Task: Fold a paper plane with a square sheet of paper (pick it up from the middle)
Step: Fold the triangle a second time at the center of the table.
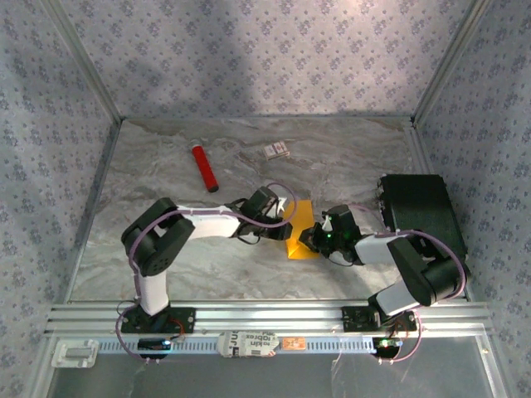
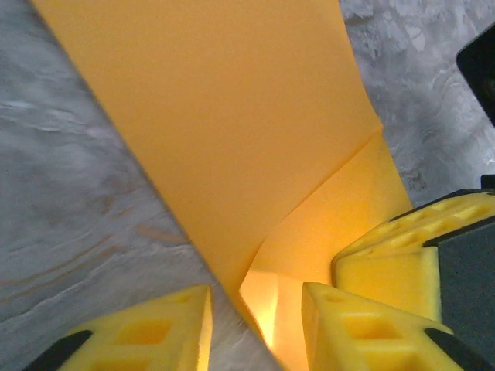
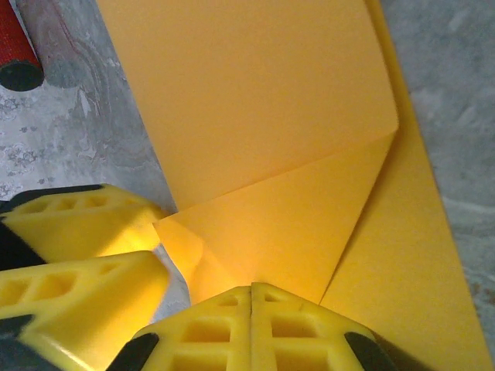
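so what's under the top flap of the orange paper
Beneath the top flap lies another layer of the same paper. Grey table shows beside it; the table directly below the paper is covered.

Top external: fixed, high above and behind the arm bases, facing down and toward the far wall; distant, whole table and both arms in frame.
Left wrist: on the left arm, close to the table, looking rightward past the left gripper along the square sheet of paper.
Right wrist: on the right arm, equally close, looking left and far past the right gripper over the same sheet.
Shared: sheet at table centre, in all three; each wrist view catching the other gripper's yellow fingers; red tube in top external and right wrist.
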`<state>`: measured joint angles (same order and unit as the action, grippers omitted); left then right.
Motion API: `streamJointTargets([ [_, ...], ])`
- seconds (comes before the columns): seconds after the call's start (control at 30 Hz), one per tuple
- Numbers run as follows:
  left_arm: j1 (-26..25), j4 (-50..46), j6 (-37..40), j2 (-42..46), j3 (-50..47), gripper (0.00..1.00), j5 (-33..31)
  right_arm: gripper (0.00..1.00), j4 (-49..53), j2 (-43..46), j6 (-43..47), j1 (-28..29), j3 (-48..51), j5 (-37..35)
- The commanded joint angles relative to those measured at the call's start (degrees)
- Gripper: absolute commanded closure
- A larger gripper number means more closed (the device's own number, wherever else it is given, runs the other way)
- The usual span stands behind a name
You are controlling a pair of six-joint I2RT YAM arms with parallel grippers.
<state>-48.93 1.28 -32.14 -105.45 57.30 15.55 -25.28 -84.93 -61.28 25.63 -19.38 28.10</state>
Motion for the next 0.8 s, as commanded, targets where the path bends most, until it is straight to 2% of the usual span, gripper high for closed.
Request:
streamJointTargets([
  [0.0,0.64,-4.73,-1.56,5.02,1.29,0.62,-2.76,0.99,5.77,-1.52,-0.24,-0.77,1.31,-3.71],
  [0.07,0.58,-5.23,-2.48,6.57,0.91,0.64,-2.23,0.99,5.78,-1.47,-0.33,-0.82,1.08,-3.77],
  [0.2,-0.32,-4.23,-5.08,8.76,-0.31,0.85,2.13,0.99,5.50,-1.63,-0.73,-0.75,0.97,-3.69],
  [0.3,-1.08,-2.27,-8.51,8.15,-0.61,0.94,7.90,0.99,5.42,-1.53,-0.95,-0.78,0.97,-3.75],
  [0.5,-2.83,3.45,-15.07,4.12,-0.56,0.97,17.28,0.99,5.42,-1.50,-1.09,-0.82,0.91,-3.69],
  [0.77,-3.68,0.97,-15.33,-0.05,0.54,0.97,17.93,0.99,5.63,-1.53,-1.20,-0.77,0.58,-3.62],
])
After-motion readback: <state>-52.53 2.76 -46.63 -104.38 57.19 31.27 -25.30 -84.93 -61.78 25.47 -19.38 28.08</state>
